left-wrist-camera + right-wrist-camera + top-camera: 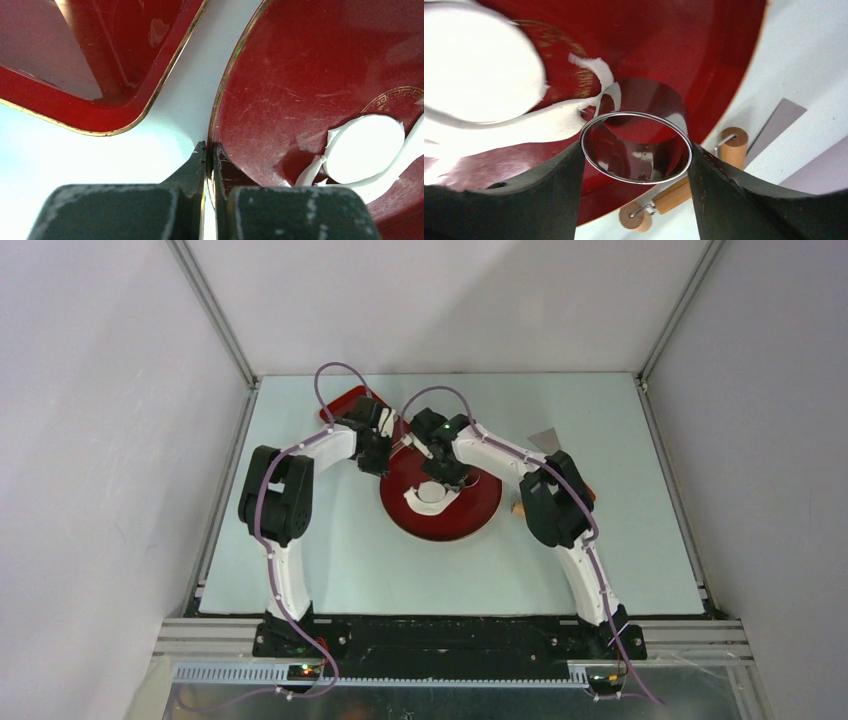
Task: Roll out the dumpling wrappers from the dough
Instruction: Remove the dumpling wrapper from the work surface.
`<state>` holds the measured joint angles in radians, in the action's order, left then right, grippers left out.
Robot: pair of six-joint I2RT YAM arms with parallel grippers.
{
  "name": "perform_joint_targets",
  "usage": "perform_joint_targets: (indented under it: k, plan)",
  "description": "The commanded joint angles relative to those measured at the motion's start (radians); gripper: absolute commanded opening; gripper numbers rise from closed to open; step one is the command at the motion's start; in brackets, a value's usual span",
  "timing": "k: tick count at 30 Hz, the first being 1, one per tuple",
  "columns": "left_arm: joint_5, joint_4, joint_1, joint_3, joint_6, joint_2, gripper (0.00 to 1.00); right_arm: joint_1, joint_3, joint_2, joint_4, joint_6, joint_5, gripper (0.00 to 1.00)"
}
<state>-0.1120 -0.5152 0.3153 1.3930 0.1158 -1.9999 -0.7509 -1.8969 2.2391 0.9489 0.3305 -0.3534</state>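
Where the two arms reach inward from the near edge, the pale table (330,570) carries a round plate (480,525) at its middle, red with a thin gold rim (280,75) (684,45). A red tray (340,402) with rounded corners lies just beyond the plate's left side, close by but apart from it, with a strip of table between them (75,110).

Beside the plate's right edge lie a wooden roller (734,147) and, further out, a flat grey scraper (548,438) (774,125).

On the plate lies one wrapper (367,147), a thin white disc with a neat round edge (474,65). A ragged leftover strip (524,125) of dough curls around it (310,172).

The right gripper (440,475) hangs over the plate, its fingers pinching a metal ring (649,97) between them (636,150). The ring stands upright just beside the strip; whether its lower edge touches the plate cannot be told.

The left gripper (378,458) is pressed together on the plate's left rim, one finger inside and one outside (210,150).
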Motion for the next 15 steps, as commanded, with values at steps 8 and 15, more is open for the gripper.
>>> perform_joint_targets:
  k: [8,15]
  plan:
    - [0.027,-0.005,-0.001,-0.016,-0.007,0.041,0.00,0.072,-0.022,-0.100,0.011,-0.019,0.104,0.59]
    - [0.027,-0.005,-0.001,-0.016,-0.007,0.042,0.00,0.047,-0.064,-0.156,0.058,-0.060,0.324,0.59]
